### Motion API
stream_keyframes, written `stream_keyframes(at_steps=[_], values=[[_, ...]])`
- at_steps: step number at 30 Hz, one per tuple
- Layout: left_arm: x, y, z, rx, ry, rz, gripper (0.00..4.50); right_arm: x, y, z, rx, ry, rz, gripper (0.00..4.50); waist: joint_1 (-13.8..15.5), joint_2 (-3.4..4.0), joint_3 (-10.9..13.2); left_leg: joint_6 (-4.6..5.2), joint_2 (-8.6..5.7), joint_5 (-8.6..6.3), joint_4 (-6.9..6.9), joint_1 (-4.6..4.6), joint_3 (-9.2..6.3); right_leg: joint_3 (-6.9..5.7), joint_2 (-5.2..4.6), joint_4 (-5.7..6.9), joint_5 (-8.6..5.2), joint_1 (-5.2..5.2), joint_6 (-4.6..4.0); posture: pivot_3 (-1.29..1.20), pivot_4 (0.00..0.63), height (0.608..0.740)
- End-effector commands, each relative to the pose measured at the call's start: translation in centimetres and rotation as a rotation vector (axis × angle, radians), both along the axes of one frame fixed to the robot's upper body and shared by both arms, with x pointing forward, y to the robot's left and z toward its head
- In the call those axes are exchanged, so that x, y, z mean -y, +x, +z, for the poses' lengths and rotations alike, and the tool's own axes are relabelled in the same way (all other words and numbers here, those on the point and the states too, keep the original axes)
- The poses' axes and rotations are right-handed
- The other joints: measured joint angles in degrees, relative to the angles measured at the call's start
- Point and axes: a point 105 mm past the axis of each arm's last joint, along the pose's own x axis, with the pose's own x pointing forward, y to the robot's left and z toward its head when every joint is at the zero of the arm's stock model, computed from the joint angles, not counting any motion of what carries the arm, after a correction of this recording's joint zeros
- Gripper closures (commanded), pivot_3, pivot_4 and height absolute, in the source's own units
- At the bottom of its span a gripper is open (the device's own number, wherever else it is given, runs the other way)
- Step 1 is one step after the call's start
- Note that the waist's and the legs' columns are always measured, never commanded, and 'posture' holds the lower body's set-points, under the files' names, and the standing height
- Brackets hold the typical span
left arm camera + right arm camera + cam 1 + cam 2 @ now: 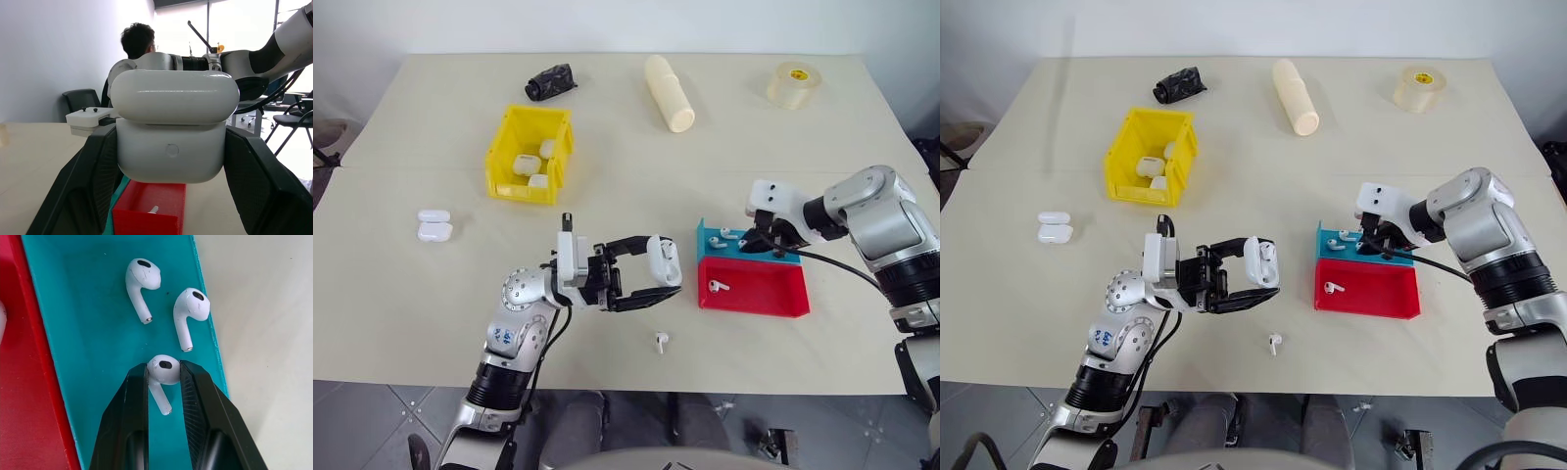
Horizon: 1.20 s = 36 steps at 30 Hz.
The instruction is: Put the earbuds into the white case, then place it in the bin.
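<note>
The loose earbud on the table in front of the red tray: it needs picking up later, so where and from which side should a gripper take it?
Grip the earbud across its rounded head, coming straight down from above. It lies flat on the open table, and its stem looks too thin for a sure grip. The right gripper pinches another earbud in the blue tray in the same way.

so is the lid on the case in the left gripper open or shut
Open. In the left wrist view the white case sits between the left gripper's fingers with its lid folded back.
</note>
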Motion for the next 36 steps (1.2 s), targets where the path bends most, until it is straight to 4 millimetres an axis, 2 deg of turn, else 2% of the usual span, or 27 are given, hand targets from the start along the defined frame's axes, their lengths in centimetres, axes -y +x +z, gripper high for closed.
stream_keyframes(at_steps=[1,6,12,16,18,21,24,28,36], values=[[0.1,-0.4,1.2,0.057,-0.017,-0.012,1.70,0.0,-0.1,-0.1,0.006,0.010,-0.012,3.87,-0.02,0.00,0.00,0.00,0.00,0.00,0.00,0.00,0.00,0.00,0.00,0.00,0.00,0.00,0.00,0.00,0.150,0.740],[0.1,-0.3,1.3,0.058,-0.015,-0.017,1.70,0.1,0.0,0.3,0.033,0.024,-0.016,3.87,0.01,0.00,0.00,0.00,0.00,0.00,-0.01,0.00,0.00,0.00,0.00,0.00,0.00,-0.01,0.00,0.00,0.150,0.740],[0.2,-0.1,1.4,0.058,-0.013,-0.027,1.70,-1.0,-0.7,4.9,0.181,0.249,0.092,3.87,0.03,0.00,0.00,0.00,0.00,0.00,-0.08,-0.01,0.01,0.01,0.00,-0.03,0.00,-0.05,0.00,0.00,0.150,0.740],[0.2,0.3,1.5,0.059,-0.007,-0.032,1.70,-1.3,-2.9,7.1,0.229,0.451,0.203,3.87,0.21,-0.01,0.01,0.00,0.01,0.00,-0.14,-0.01,0.00,-0.02,0.01,-0.11,0.00,-0.03,0.00,0.00,0.150,0.740],[0.1,0.5,1.6,0.058,-0.005,-0.033,1.70,-2.1,-4.3,7.9,0.227,0.574,0.249,3.87,0.28,-0.01,0.01,0.01,0.00,0.00,-0.13,-0.01,-0.04,-0.08,-0.01,-0.14,0.00,0.02,0.00,0.00,0.150,0.740],[0.2,1.0,1.7,0.048,-0.011,-0.029,1.70,-4.2,-7.1,9.6,0.213,0.875,0.305,3.87,0.17,-0.01,0.01,0.01,0.01,-0.01,-0.11,-0.01,-0.08,-0.11,-0.01,-0.15,0.01,0.06,0.01,0.00,0.150,0.740],[0.2,1.3,1.9,0.038,-0.018,-0.024,1.70,-5.8,-9.1,10.0,0.156,1.079,0.289,3.87,0.12,-0.01,0.01,0.00,0.05,0.00,-0.07,-0.01,-0.09,-0.10,0.01,-0.08,0.01,0.04,0.01,0.00,0.150,0.740],[0.2,1.7,2.1,0.023,-0.030,-0.021,1.70,-7.9,-10.8,10.0,0.116,1.282,0.245,3.87,0.17,-0.01,0.01,-0.02,0.05,0.01,0.01,0.00,-0.11,-0.09,0.01,0.02,0.01,0.05,0.00,0.00,0.150,0.740],[0.5,2.1,2.3,-0.016,-0.052,-0.028,1.70,-9.9,-11.9,8.8,0.090,1.416,0.171,3.87,0.10,-0.01,0.01,0.01,-0.03,0.02,-0.02,0.01,-0.11,-0.05,-0.02,0.10,0.01,0.03,0.00,0.00,0.150,0.740]])
